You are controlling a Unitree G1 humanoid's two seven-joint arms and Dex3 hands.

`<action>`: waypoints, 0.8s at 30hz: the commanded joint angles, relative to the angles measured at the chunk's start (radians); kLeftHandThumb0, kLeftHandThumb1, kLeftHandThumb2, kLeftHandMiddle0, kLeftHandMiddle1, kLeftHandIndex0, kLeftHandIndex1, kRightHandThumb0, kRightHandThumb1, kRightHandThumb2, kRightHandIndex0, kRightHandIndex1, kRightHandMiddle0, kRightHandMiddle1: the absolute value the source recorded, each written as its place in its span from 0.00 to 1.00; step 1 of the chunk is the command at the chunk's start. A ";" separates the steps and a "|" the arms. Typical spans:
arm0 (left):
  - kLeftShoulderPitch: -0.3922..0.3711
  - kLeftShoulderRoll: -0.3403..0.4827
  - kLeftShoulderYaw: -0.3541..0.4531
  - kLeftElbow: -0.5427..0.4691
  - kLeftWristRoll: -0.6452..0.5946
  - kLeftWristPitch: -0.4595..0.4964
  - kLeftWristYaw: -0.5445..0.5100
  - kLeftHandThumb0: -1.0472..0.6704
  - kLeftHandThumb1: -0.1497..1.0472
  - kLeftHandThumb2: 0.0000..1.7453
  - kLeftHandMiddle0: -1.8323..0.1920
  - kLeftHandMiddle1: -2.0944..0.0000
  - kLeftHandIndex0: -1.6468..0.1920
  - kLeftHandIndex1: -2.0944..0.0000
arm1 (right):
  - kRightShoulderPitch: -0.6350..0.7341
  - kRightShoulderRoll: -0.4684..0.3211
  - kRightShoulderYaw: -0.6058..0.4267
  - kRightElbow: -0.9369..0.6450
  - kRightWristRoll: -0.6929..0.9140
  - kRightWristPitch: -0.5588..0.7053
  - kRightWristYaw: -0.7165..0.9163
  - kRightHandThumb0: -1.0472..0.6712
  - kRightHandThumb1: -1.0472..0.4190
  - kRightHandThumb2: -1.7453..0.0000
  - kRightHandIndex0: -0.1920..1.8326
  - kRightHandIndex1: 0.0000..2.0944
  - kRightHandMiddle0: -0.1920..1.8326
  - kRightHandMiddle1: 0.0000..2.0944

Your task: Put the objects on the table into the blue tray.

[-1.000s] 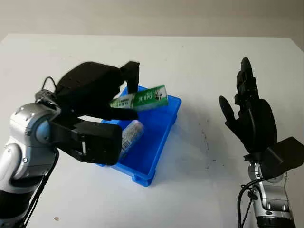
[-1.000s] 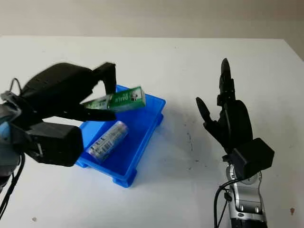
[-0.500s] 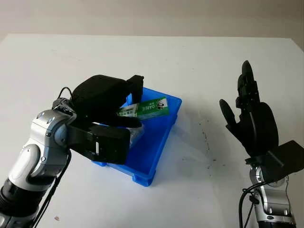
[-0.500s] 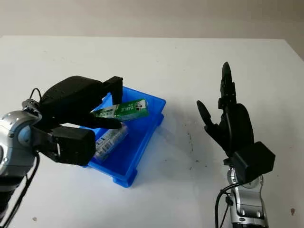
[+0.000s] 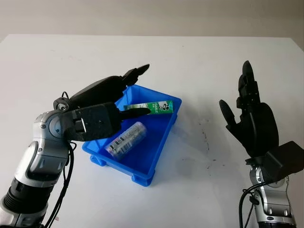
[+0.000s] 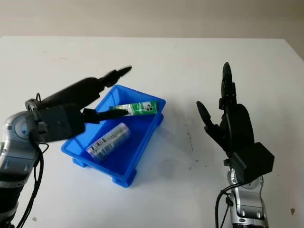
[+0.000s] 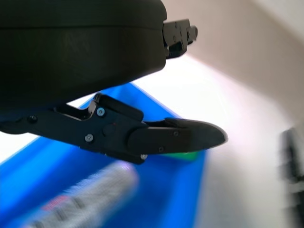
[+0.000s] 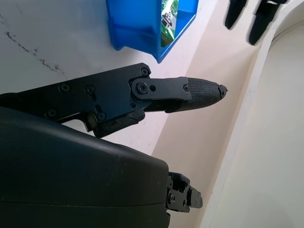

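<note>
We see the blue tray (image 5: 156, 156) sitting on the white table (image 5: 199, 61), left of centre. Two things lie inside it. A green box (image 5: 149, 107) sits at the tray's far end, near the far right corner, and it seems to lean against the far wall, though we cannot be sure of that from this angle. A silver tube (image 5: 126, 138) with a printed label lies on the tray floor, slanting across the middle, apart from the box.

Our left hand (image 5: 102, 102) hangs above the tray's left side, released and holding nothing; one fingertip reaches toward the box's near end, and another points past the tray's far rim. Our right hand (image 5: 251, 121) is raised upright over the table's right side, well apart from the tray, fingers straight and holding nothing.
</note>
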 commanded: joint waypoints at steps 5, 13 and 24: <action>-0.030 -0.144 0.211 0.052 -0.307 0.005 0.152 0.18 1.00 0.32 1.00 1.00 1.00 1.00 | -0.029 0.013 0.010 -0.012 0.003 0.007 -0.010 0.24 0.00 0.79 0.01 0.03 0.03 0.03; 0.054 -0.182 0.399 0.124 -0.513 -0.050 0.298 0.18 1.00 0.40 1.00 1.00 1.00 1.00 | -0.094 0.036 0.032 -0.004 -0.003 0.042 -0.026 0.23 0.00 0.74 0.01 0.03 0.03 0.03; 0.256 -0.206 0.497 0.234 -0.575 -0.175 0.369 0.15 1.00 0.36 0.97 0.98 0.99 0.99 | -0.161 0.046 0.051 0.032 -0.002 0.097 -0.033 0.20 0.00 0.70 0.01 0.02 0.03 0.03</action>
